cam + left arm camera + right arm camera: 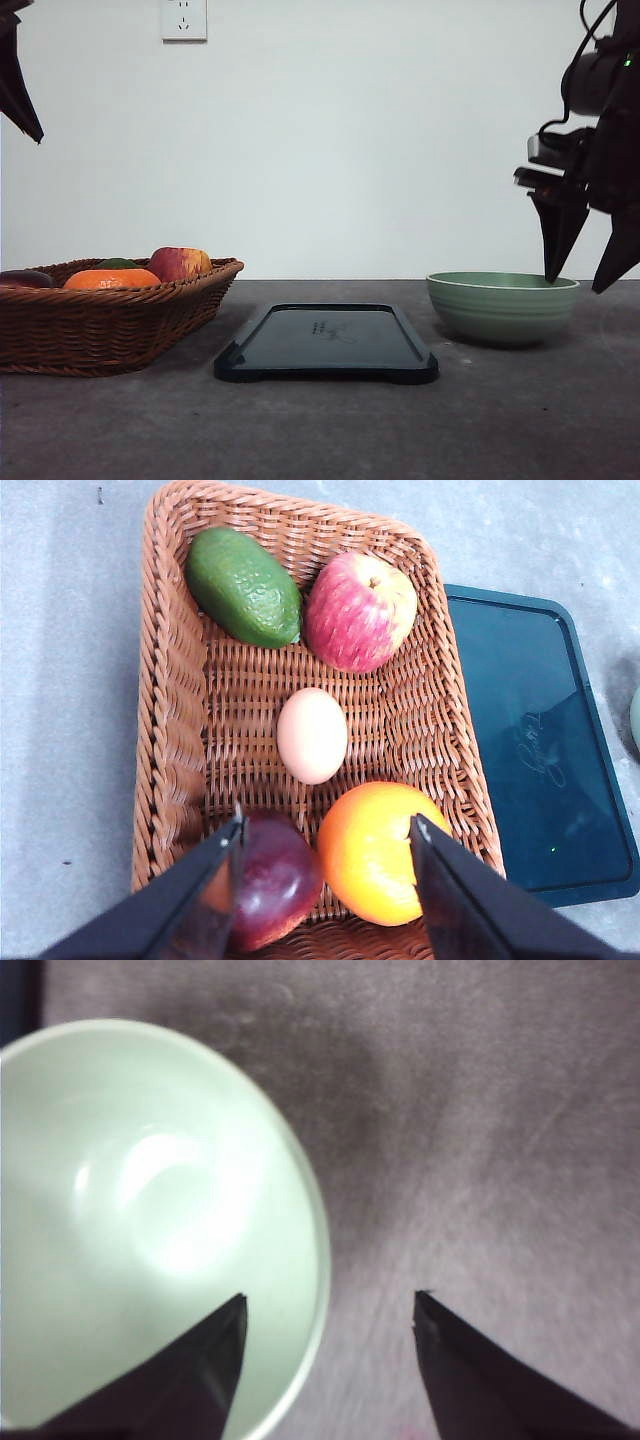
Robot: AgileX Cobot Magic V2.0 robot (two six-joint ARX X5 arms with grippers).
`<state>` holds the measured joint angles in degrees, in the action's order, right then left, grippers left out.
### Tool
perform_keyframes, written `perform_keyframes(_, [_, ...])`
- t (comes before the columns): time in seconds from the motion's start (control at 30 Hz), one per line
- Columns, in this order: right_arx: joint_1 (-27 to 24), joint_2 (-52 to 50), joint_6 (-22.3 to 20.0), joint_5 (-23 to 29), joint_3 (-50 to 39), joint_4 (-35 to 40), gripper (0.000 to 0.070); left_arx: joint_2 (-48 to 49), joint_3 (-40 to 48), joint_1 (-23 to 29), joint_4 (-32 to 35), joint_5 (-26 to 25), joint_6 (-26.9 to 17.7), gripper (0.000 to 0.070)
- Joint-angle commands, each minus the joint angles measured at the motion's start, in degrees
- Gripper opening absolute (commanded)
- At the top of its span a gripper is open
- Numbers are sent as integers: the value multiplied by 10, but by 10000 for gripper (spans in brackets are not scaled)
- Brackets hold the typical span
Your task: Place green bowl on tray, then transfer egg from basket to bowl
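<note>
I see right gripper (328,1300) jaws spread | straddling near rim of pale sage-green ridged ceramic bowl (502,306) | right arm nearer

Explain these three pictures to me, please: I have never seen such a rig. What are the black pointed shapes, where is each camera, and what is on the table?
This is a two-armed robot at a grey table. The black pointed shapes are gripper fingers. The front picture looks forward over the table; the other two come from cameras on each wrist.

In the front view stand a brown woven wicker basket, a flat dark rectangular tray and a pale green ridged ceramic bowl. The bowl is still on the table, beside the tray, and it is empty.

The right gripper is open, one finger over the bowl's rim, the other outside it, holding nothing.

The left gripper hangs open above the basket, which holds a beige egg, a green avocado, a red apple, an orange and a dark purple fruit.
</note>
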<state>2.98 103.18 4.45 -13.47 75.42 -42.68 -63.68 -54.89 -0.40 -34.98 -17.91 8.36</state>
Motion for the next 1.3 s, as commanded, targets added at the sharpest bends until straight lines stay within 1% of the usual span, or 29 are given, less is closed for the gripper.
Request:
perform_keyframes(0.0, [2, 13, -7, 0, 14, 4, 136, -3, -14, 0, 3, -2, -1, 314])
perform_keyframes(0.13, [2, 14, -9, 0, 14, 7, 16, -3, -14, 0, 3, -2, -1, 312])
perform_keyframes(0.17, [2, 14, -9, 0, 14, 6, 6, -3, -14, 0, 3, -2, -1, 311])
perform_keyframes(0.37, [2, 13, -9, -1, 18, -8, 2, -3, -14, 0, 3, -2, 3, 311])
perform_keyframes(0.43, [2, 13, -9, -2, 29, -28, 2, -3, -14, 0, 3, -2, 3, 311])
perform_keyframes(0.6, [3, 13, -9, -3, 83, -94, 2, -3, -14, 0, 3, -2, 3, 311])
perform_keyframes(0.77, [17, 13, -9, -7, 155, -154, 2, -3, -14, 0, 3, -2, 3, 311])
perform_keyframes(0.9, [41, 13, -8, -23, 206, -179, 2, -3, -14, 0, 3, -2, 3, 311])
perform_keyframes(0.97, [58, 13, -8, -20, 228, -191, 2, -3, -14, 0, 3, -2, 3, 310])
perform_keyframes(1.13, [115, 13, 4, 0, 258, -178, 2, -3, -14, 0, 3, -2, 3, 311])
perform_keyframes(1.27, [165, 25, 14, 1, 278, -160, 2, -3, -14, 0, 3, -2, 3, 310])
